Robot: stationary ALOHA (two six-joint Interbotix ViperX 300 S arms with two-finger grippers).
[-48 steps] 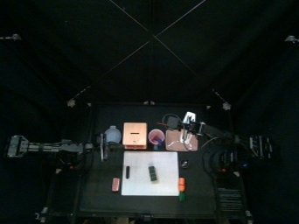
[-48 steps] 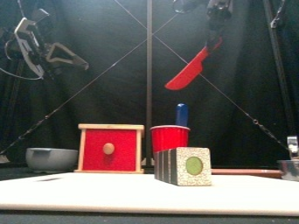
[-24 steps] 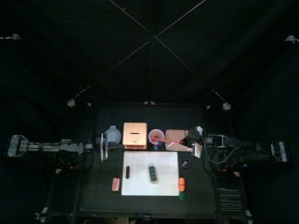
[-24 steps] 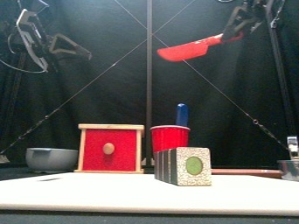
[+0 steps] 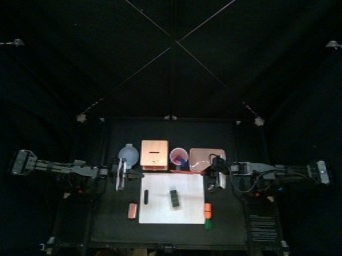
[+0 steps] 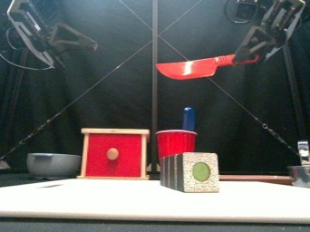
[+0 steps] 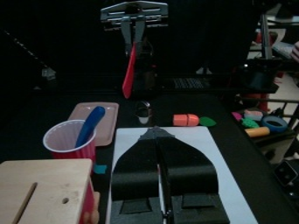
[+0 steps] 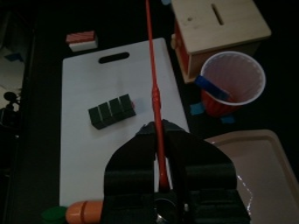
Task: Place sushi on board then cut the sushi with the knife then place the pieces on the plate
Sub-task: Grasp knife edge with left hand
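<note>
Front view
Right gripper point(image 6: 246, 54): high at the upper right, closed on the handle of the red knife point(image 6: 191, 67).
Red knife: blade level, pointing toward the middle, well above everything on the bench.
Left gripper point(image 6: 72, 38): high at the upper left, carrying nothing.
Sushi roll point(image 6: 191, 172): resting on the white board point(image 6: 97, 201), well apart from both grippers.
Red cup point(image 6: 176, 143): behind the roll, with the blue knife point(image 6: 188, 117) standing in it.
Wooden box point(image 6: 114, 154): just left of the cup, red drawer front facing forward.
Bowl point(image 6: 53, 164): left of the box.

Right wrist view
Jaws: pinched tight on the red knife, seen edge-on as a thin red line out over the board.
Sushi roll: dark blocks joined together, lying on the board beside that line.
Pink tray point(image 8: 267, 162): off the board, next to the cup.

Left wrist view
Jaws: slightly open with nothing between them, over the board.
Orange toy point(image 7: 184, 119) and green toy point(image 7: 207, 122): on the bench past the board's edge.

Top view
Arms: one from each side, grippers near the board's back corners.
Sushi roll: near the board's middle.
</note>
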